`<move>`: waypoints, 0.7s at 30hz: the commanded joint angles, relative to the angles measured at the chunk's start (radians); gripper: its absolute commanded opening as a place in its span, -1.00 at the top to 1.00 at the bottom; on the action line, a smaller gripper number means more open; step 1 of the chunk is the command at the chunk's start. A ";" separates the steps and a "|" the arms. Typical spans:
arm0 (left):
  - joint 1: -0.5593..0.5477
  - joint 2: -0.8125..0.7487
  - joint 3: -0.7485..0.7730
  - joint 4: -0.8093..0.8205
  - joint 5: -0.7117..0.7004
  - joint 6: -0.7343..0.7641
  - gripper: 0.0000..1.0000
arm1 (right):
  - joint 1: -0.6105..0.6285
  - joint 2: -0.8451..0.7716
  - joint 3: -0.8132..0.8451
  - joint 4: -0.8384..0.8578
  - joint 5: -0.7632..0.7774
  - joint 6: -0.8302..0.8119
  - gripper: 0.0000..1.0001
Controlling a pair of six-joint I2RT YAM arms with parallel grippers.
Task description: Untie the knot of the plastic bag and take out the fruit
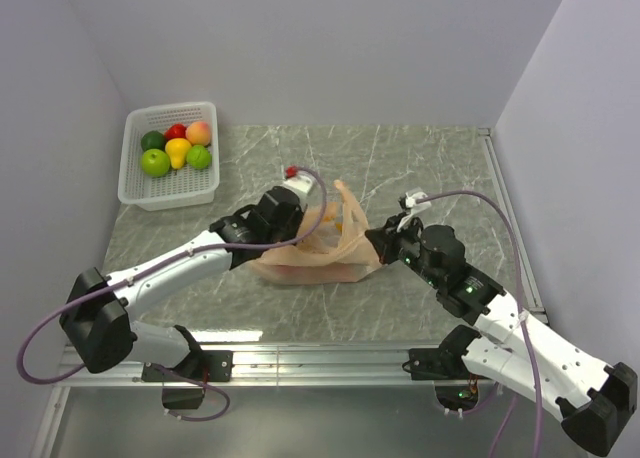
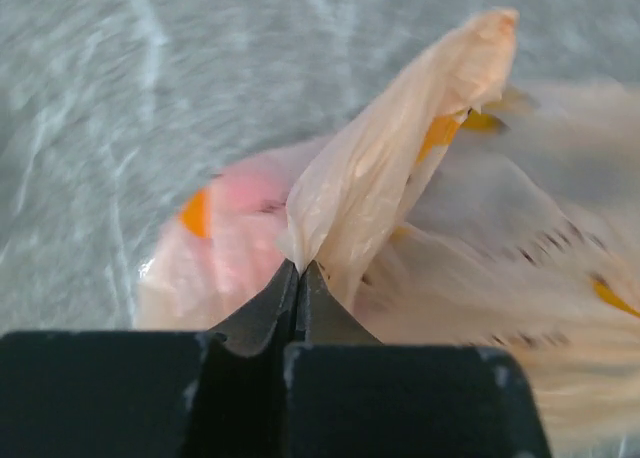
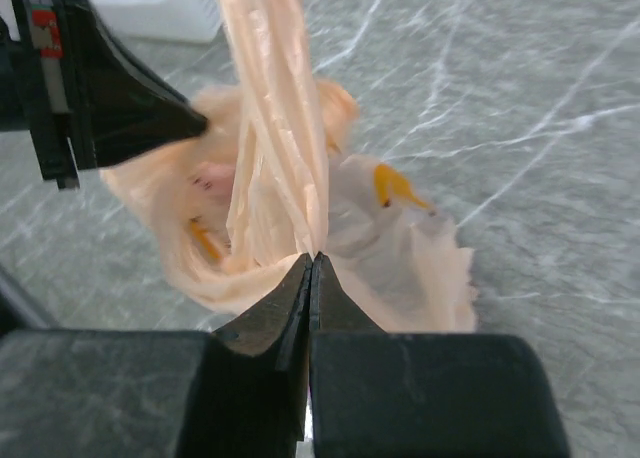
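So far, the knot looks undone and the bag's mouth partly open. The thin, crinkly, pale peach plastic bag (image 1: 318,260) with small orange marks lies in the middle of the grey marbled table (image 1: 440,168), between the two arms. The left gripper (image 2: 300,273) has its fingers pressed together on a folded flap of the bag's plastic at the left side. The right gripper (image 3: 312,268) is likewise clamped on a long twisted strip of the same plastic at the right side. These two pieces are apart, and the pointed tuft that stands above the bag is the loose end of the right gripper's strip. No fruit has come out: a round pinkish-red shape (image 2: 238,203) shows only dimly through the film, and nothing lies loose on the table beside the bag. A white slotted plastic basket (image 1: 135,193) with green, red, peach and yellow toy fruit stands well apart at the far left. By my judgement the wider opening of the mouth and every removal of fruit remain to be done.
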 commanded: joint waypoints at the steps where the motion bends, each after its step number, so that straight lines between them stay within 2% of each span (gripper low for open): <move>1: 0.117 -0.099 -0.014 0.066 -0.133 -0.141 0.99 | 0.007 -0.031 0.017 0.004 0.226 0.054 1.00; 2: 0.195 -0.122 -0.015 0.071 -0.130 -0.187 0.99 | 0.008 -0.029 0.037 -0.014 0.276 0.065 1.00; 5: 0.314 -0.226 -0.029 0.132 -0.087 -0.227 0.99 | 0.004 -0.023 0.077 -0.045 0.432 0.143 1.00; 7: 0.335 -0.288 -0.029 0.167 -0.050 -0.214 0.99 | 0.005 -0.020 0.092 -0.062 0.494 0.185 1.00; 11: 0.336 -0.365 -0.066 0.184 0.071 -0.256 0.99 | 0.013 -0.020 0.083 -0.051 0.392 0.173 1.00; 12: 0.337 -0.383 -0.113 0.180 0.092 -0.272 0.99 | 0.019 -0.020 0.075 -0.057 0.321 0.167 1.00; 14: 0.336 -0.449 -0.208 0.171 0.149 -0.324 0.99 | 0.060 -0.029 0.049 -0.101 0.282 0.168 0.96; 17: 0.336 -0.562 -0.321 0.126 0.191 -0.373 0.99 | 0.121 -0.067 0.045 -0.192 0.247 0.165 0.40; 18: 0.336 -0.591 -0.345 0.108 0.201 -0.387 0.99 | 0.157 -0.075 0.052 -0.221 0.245 0.160 0.09; 21: 0.336 -0.702 -0.426 0.056 0.246 -0.448 0.93 | 0.212 -0.078 0.146 -0.348 0.245 0.130 -0.28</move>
